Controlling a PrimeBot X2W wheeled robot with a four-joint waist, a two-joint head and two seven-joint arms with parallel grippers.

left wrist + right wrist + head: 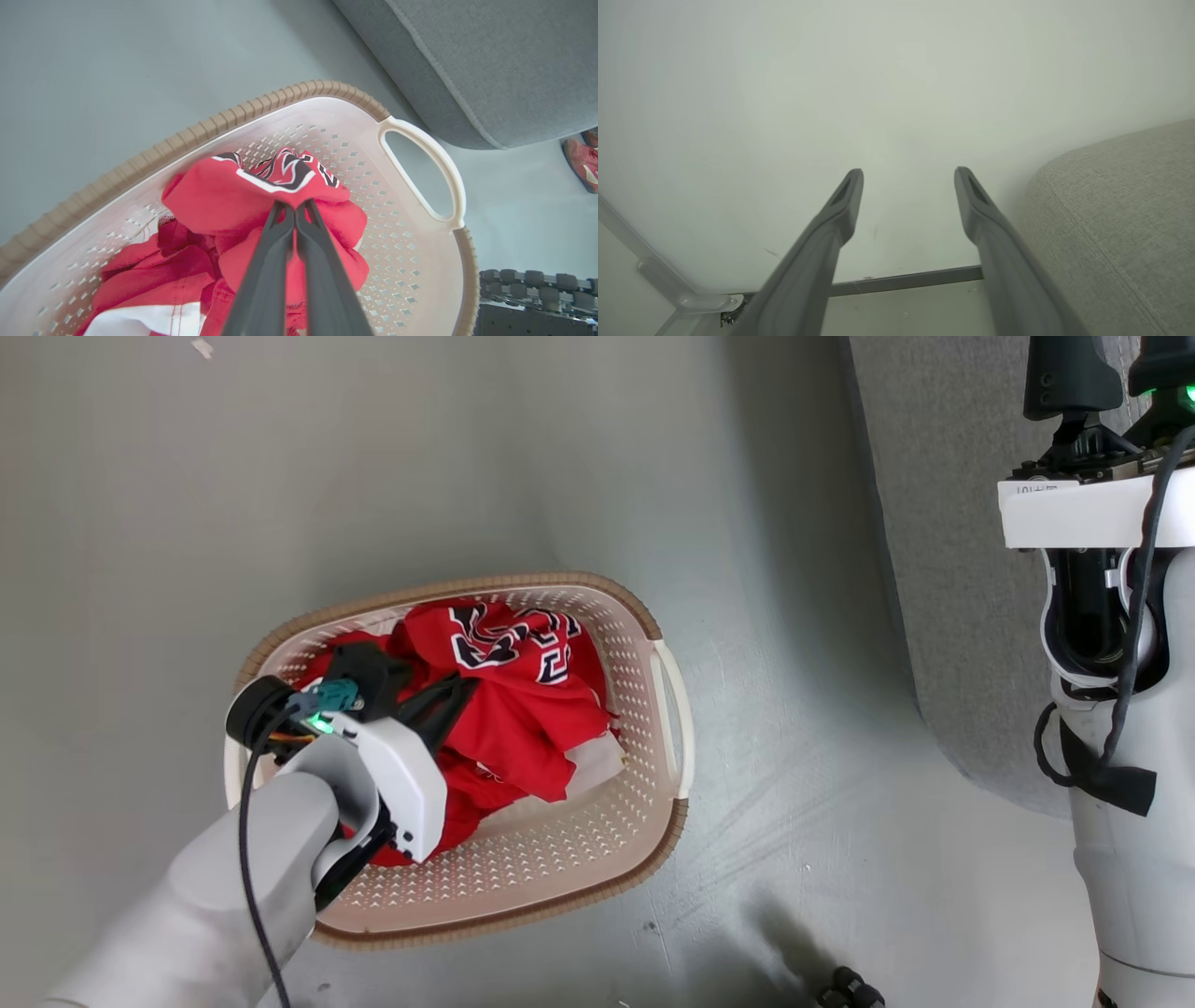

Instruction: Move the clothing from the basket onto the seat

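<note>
- Left gripper (295, 207): fingers clenched together on a raised fold of the clothing (210, 200), with cloth bunched at the tips, at the top of the heap.
- The pinched fold is red with black, white-edged print. Which of the garments it belongs to cannot be told.
- The rest of the clothing lies crumpled inside the basket (674, 709), mostly in its left and middle part. A white panel shows at the near side of the heap.
- None of the clothing is on the seat (952, 569) yet, so the task looks to be at its first pick.
- The basket sits on the grey floor (280, 476), with bare perforated bottom showing at its right and near sides.
- The seat is to the right of the basket and apart from it, with a strip of floor between them.
- Right gripper (908, 179): fingers spread wide and holding nothing, up at the far right beside the seat's edge.
- Handling, judged: the fabric looks light, soft and limp, probably slick. It should drape and trail off the fingers.
- The pieces look tangled, so the second one may ride up with the first or snag on the rim.
- Best hold, judged: a thick bunched fold or a trimmed hem or collar edge, not a single thin layer. The lift should go high enough to clear the basket wall before swinging right.
</note>
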